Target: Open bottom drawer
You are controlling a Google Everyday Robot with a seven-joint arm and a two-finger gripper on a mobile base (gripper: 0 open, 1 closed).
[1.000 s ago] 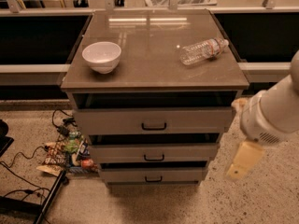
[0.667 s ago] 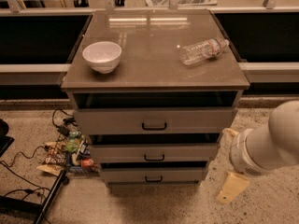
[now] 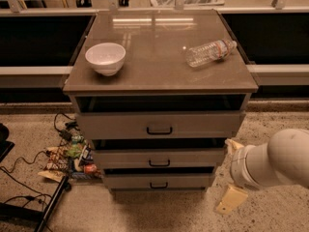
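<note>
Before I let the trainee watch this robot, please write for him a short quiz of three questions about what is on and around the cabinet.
1. True or false: the bottle stands upright on the cabinet top.
2. Where is the gripper relative to the bottom drawer?
A) Closed on its handle
B) Low, near its right end, away from the handle
C) High above it, over the top
3. Name the object on the left side of the top.

Key
1. False: it lies on its side, on the right.
2. B
3. The white bowl.
</note>
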